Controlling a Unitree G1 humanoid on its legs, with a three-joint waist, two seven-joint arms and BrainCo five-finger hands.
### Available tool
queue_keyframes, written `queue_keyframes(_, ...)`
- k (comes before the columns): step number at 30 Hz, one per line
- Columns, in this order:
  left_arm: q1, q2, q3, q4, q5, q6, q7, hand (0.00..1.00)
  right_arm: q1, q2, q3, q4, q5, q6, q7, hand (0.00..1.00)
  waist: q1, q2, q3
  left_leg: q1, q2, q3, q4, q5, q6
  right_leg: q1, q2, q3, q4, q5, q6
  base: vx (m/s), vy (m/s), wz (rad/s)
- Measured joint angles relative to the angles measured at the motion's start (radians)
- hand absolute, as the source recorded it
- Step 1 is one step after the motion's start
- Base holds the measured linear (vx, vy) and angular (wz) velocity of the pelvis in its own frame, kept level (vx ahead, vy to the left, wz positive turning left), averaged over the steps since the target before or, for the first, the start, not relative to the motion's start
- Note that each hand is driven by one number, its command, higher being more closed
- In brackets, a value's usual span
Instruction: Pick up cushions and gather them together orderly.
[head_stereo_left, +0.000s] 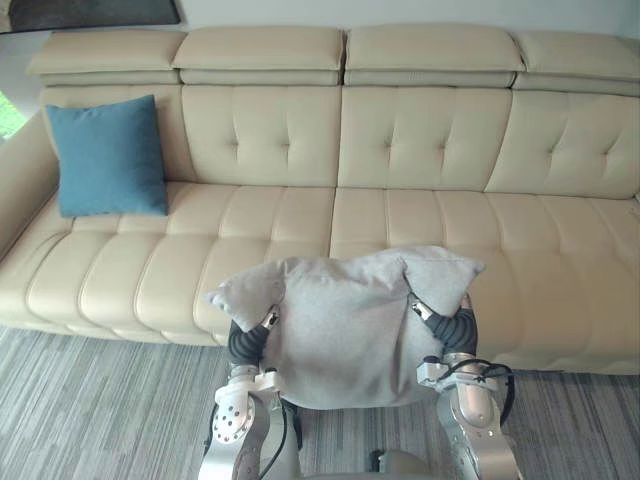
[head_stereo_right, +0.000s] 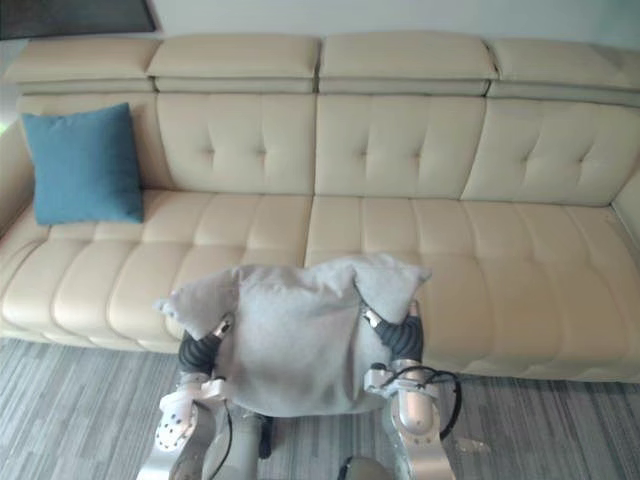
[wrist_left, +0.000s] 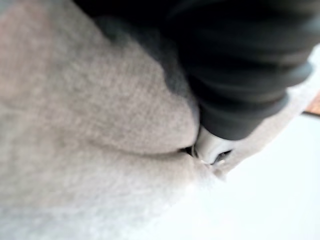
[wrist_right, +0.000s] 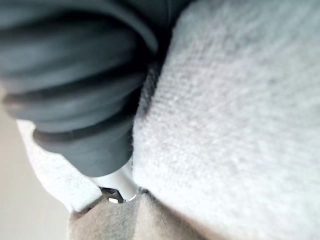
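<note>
Cushion (head_stereo_left: 350, 330), grey, between left hand (head_stereo_left: 245, 342) and right hand (head_stereo_left: 456, 328), before sofa (head_stereo_left: 440, 130), gripped by both

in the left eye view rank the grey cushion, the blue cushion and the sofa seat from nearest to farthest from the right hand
1. grey cushion: pressed against the right hand, in front of the robot.
2. sofa seat: just beyond the hand, ahead of it.
3. blue cushion: far off at the seat's left end, standing upright.
</note>
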Motion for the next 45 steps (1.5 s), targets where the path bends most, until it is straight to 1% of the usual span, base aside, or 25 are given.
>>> queue_keyframes(1,-0.012,-0.001,0.000,0.001,0.000,0.002,0.000,1.00,-0.011,0.002,-0.001,0.001,-0.006,0.004,0.000,1.00,-0.001,-0.004,-0.004,0.016,-0.007,0.036,0.025,-0.028,0.016,-0.028,-0.022,0.013,0.073,0.027,0.039,0.54,0.284,-0.49)
queue_keyframes(2,-0.021,0.003,0.000,0.010,0.000,0.004,0.000,1.00,-0.029,0.000,-0.005,0.027,-0.014,0.004,0.000,1.00,-0.006,-0.003,-0.003,0.057,-0.017,0.064,0.016,-0.046,0.034,-0.072,-0.047,0.013,0.193,0.059,0.097,0.33,0.197,-0.49)
queue_keyframes(3,-0.025,0.007,0.000,0.017,0.000,0.004,0.000,1.00,-0.041,0.001,-0.008,0.047,-0.024,0.005,-0.001,1.00,-0.008,-0.001,-0.002,0.086,-0.019,0.077,0.004,-0.053,0.042,-0.090,-0.058,0.007,0.254,0.084,0.117,0.34,0.207,-0.50)
queue_keyframes(4,-0.031,0.019,0.000,0.028,0.000,0.009,0.001,1.00,-0.060,0.010,-0.010,0.088,-0.035,0.006,-0.001,1.00,-0.010,0.009,0.004,0.160,-0.020,0.093,-0.029,-0.064,0.049,-0.120,-0.071,-0.016,0.364,0.109,0.115,0.30,0.160,-0.48)
queue_keyframes(5,-0.033,0.028,-0.001,0.028,0.001,0.009,0.001,1.00,-0.065,0.017,-0.015,0.114,-0.036,0.007,-0.001,1.00,-0.011,0.016,0.004,0.221,-0.017,0.102,-0.063,-0.065,0.050,-0.136,-0.073,-0.054,0.429,0.096,0.091,0.35,0.172,-0.42)
queue_keyframes(6,-0.035,0.029,-0.002,0.028,0.001,0.007,0.001,1.00,-0.065,0.018,-0.015,0.117,-0.036,0.007,-0.001,1.00,-0.011,0.021,0.003,0.240,-0.014,0.103,-0.079,-0.069,0.050,-0.145,-0.073,-0.074,0.443,0.091,0.082,0.23,0.076,-0.22)
queue_keyframes(7,-0.052,0.033,-0.002,0.028,0.001,0.004,0.001,1.00,-0.071,0.019,-0.016,0.117,-0.036,0.007,-0.001,1.00,-0.012,0.028,0.005,0.271,-0.009,0.102,-0.109,-0.076,0.043,-0.166,-0.073,-0.120,0.432,0.076,0.058,0.18,0.011,-0.03)
queue_keyframes(8,-0.068,0.040,0.000,0.028,0.001,0.004,0.001,1.00,-0.085,0.021,-0.022,0.122,-0.036,0.007,-0.001,1.00,-0.020,0.024,0.003,0.276,-0.008,0.101,-0.118,-0.077,0.042,-0.187,-0.074,-0.154,0.372,0.068,0.040,0.17,-0.022,0.04)
queue_keyframes(9,-0.073,0.040,0.001,0.028,0.001,0.004,0.001,1.00,-0.092,0.019,-0.023,0.124,-0.036,0.007,-0.001,1.00,-0.024,0.020,0.001,0.276,-0.007,0.099,-0.118,-0.079,0.038,-0.193,-0.073,-0.167,0.329,0.071,0.034,0.15,-0.082,0.14)
queue_keyframes(10,-0.078,0.040,0.001,0.031,0.001,0.004,0.001,1.00,-0.107,0.018,-0.026,0.128,-0.036,0.007,-0.001,1.00,-0.032,0.016,-0.001,0.276,-0.007,0.092,-0.115,-0.085,0.028,-0.191,-0.067,-0.189,0.203,0.099,0.006,0.15,-0.129,0.16)
queue_keyframes(11,-0.080,0.044,0.003,0.037,0.001,0.005,0.001,1.00,-0.115,0.021,-0.026,0.132,-0.036,0.007,-0.001,1.00,-0.039,-0.001,-0.004,0.277,-0.024,0.082,-0.107,-0.094,0.013,-0.173,-0.054,-0.174,0.066,0.224,-0.023,0.15,-0.141,0.18)
queue_keyframes(12,-0.082,0.045,0.003,0.042,0.002,0.005,0.001,1.00,-0.116,0.024,-0.026,0.132,-0.037,0.007,-0.002,1.00,-0.043,-0.007,-0.004,0.277,-0.034,0.076,-0.104,-0.101,0.002,-0.168,-0.054,-0.166,0.037,0.223,-0.026,0.15,-0.151,0.04)
queue_keyframes(13,-0.087,0.022,0.002,0.070,0.003,0.008,0.001,1.00,-0.127,0.008,-0.031,0.153,-0.037,0.011,-0.002,1.00,-0.040,0.017,-0.007,0.276,-0.022,0.050,-0.098,-0.109,-0.008,-0.123,-0.027,-0.154,-0.031,0.214,-0.018,0.12,-0.125,-0.03)
queue_keyframes(15,-0.088,-0.004,0.000,0.082,0.017,0.017,0.000,1.00,-0.118,-0.011,-0.043,0.154,-0.038,0.017,-0.002,1.00,-0.039,0.043,-0.008,0.277,0.000,0.026,-0.104,-0.112,-0.014,-0.085,0.001,-0.167,-0.103,0.225,-0.028,0.10,-0.129,0.00)
queue_keyframes(16,-0.088,-0.019,-0.001,0.082,0.034,0.021,-0.001,1.00,-0.110,-0.009,-0.052,0.154,-0.038,0.018,-0.004,1.00,-0.041,0.049,-0.011,0.281,0.011,0.010,-0.121,-0.109,-0.019,-0.055,0.019,-0.184,-0.148,0.238,-0.037,0.06,-0.105,0.11)
queue_keyframes(19,-0.091,-0.035,0.000,0.075,0.042,0.023,-0.001,1.00,-0.111,-0.003,-0.063,0.123,-0.076,0.019,-0.015,1.00,-0.045,0.046,-0.012,0.296,0.026,-0.013,-0.158,-0.096,-0.040,-0.014,0.043,-0.206,-0.211,0.257,-0.045,0.05,-0.083,0.17)
queue_keyframes(24,-0.143,-0.034,0.002,0.034,0.070,0.024,0.030,1.00,-0.153,0.000,-0.059,0.069,-0.115,0.018,-0.060,1.00,-0.028,0.047,-0.012,0.289,0.015,-0.034,-0.191,-0.067,-0.052,-0.006,0.043,-0.231,-0.262,0.280,-0.045,0.02,0.001,0.18)
queue_keyframes(27,-0.326,-0.022,0.016,0.035,0.080,0.022,0.098,1.00,-0.322,0.000,-0.059,0.097,-0.116,0.013,-0.118,1.00,-0.011,0.050,-0.008,0.196,0.001,-0.062,-0.198,-0.025,-0.049,-0.094,0.026,-0.260,-0.243,0.289,-0.050,-0.07,0.006,0.32)
queue_keyframes(29,-0.468,0.002,0.035,0.039,0.082,0.017,0.169,1.00,-0.486,-0.003,-0.058,0.161,-0.116,0.012,-0.176,1.00,-0.002,0.053,-0.005,0.109,-0.002,-0.068,-0.195,0.003,-0.048,-0.192,0.019,-0.263,-0.211,0.296,-0.059,-0.13,-0.034,0.07)
queue_keyframes(30,-0.506,0.006,0.038,0.051,0.083,0.011,0.190,1.00,-0.525,-0.005,-0.058,0.180,-0.116,0.011,-0.190,1.00,0.000,0.056,0.001,0.097,-0.002,-0.071,-0.196,0.008,-0.048,-0.207,0.018,-0.264,-0.203,0.296,-0.060,-0.12,-0.050,0.13)
queue_keyframes(32,-0.660,0.044,0.045,0.124,0.083,-0.003,0.261,1.00,-0.669,-0.015,-0.051,0.265,-0.116,0.013,-0.242,1.00,0.005,0.065,0.012,0.049,-0.001,-0.082,-0.197,0.028,-0.052,-0.267,0.013,-0.266,-0.166,0.291,-0.068,-0.10,-0.051,0.10)
queue_keyframes(35,-0.834,0.092,0.054,0.209,0.081,-0.023,0.311,1.00,-0.819,-0.051,-0.043,0.320,-0.115,0.014,-0.288,1.00,0.006,0.063,0.040,-0.013,0.001,-0.085,-0.199,0.052,-0.057,-0.347,0.008,-0.267,-0.128,0.290,-0.078,-0.11,-0.046,0.03)
queue_keyframes(38,-0.974,0.118,0.057,0.297,0.078,-0.024,0.345,1.00,-0.932,-0.075,-0.043,0.352,-0.116,0.016,-0.322,1.00,0.004,0.063,0.070,-0.072,0.001,-0.087,-0.200,0.075,-0.058,-0.413,0.000,-0.276,-0.105,0.295,-0.085,-0.12,-0.039,0.06)
queue_keyframes(40,-1.094,0.123,0.076,0.395,0.078,-0.024,0.368,1.00,-1.031,-0.089,-0.045,0.397,-0.116,0.016,-0.356,1.00,-0.007,0.062,0.099,-0.130,0.002,-0.096,-0.203,0.094,-0.063,-0.471,0.000,-0.286,-0.099,0.306,-0.098,-0.09,-0.042,0.08)
queue_keyframes(45,-1.263,0.125,0.096,0.560,0.068,-0.016,0.375,1.00,-1.186,-0.097,-0.069,0.524,-0.115,0.029,-0.395,1.00,-0.013,0.062,0.151,-0.192,0.003,-0.109,-0.256,0.145,-0.075,-0.555,-0.001,-0.302,-0.081,0.310,-0.105,-0.01,-0.043,0.11)
